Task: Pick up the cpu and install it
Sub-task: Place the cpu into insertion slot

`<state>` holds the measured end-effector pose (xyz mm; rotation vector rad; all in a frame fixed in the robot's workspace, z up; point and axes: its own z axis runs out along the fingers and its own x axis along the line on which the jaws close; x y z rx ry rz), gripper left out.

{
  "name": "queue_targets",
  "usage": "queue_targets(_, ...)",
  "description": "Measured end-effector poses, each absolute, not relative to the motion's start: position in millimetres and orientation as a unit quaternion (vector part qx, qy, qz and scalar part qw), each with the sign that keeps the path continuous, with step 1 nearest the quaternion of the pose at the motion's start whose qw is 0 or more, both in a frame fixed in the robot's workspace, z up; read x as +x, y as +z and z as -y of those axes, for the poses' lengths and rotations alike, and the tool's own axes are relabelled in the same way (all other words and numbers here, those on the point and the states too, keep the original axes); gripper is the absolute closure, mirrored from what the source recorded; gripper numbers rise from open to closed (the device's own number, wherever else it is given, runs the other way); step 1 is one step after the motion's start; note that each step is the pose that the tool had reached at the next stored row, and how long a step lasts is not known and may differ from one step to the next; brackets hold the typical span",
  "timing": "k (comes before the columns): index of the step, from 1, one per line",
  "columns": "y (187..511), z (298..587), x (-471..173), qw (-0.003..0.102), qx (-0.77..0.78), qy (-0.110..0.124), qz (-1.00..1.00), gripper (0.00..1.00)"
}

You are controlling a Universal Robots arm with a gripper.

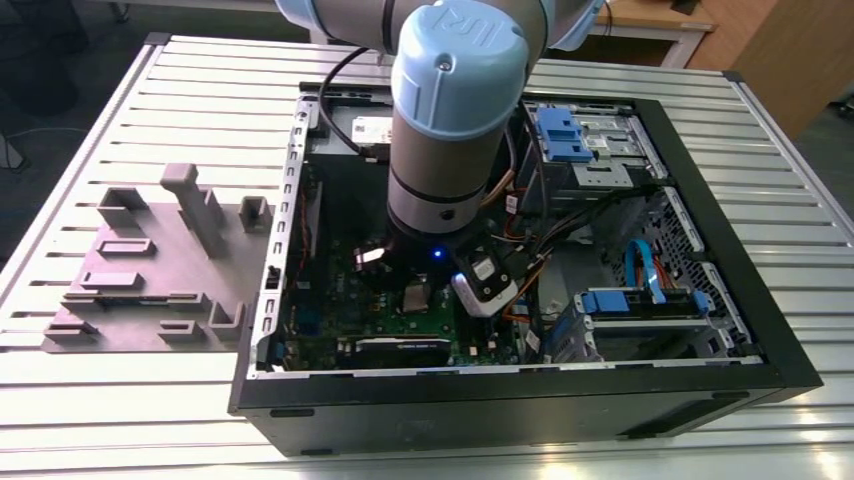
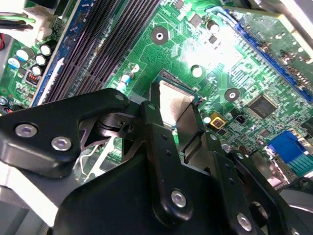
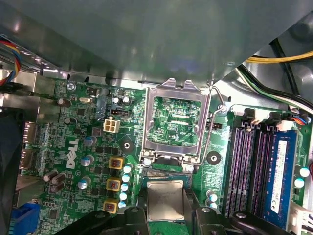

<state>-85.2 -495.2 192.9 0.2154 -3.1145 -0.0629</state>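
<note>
While in one tool point(image 2: 174, 105), one cpu point(image 3: 166, 199).

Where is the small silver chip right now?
In the first wrist view, the cpu is clamped in the gripper over the green motherboard, right beside the flipped-open silver socket frame, with the memory slots close by.

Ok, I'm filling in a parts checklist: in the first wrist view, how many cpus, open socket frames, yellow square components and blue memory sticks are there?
cpu: 1
socket frame: 1
yellow square components: 3
blue memory stick: 1
Total: 6
</note>
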Motion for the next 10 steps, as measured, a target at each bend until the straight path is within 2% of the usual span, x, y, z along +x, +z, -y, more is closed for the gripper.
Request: queue_targets(10, 195.8, 495.1, -85.1, 0.009, 0.068, -0.02, 0.997, 0.61)
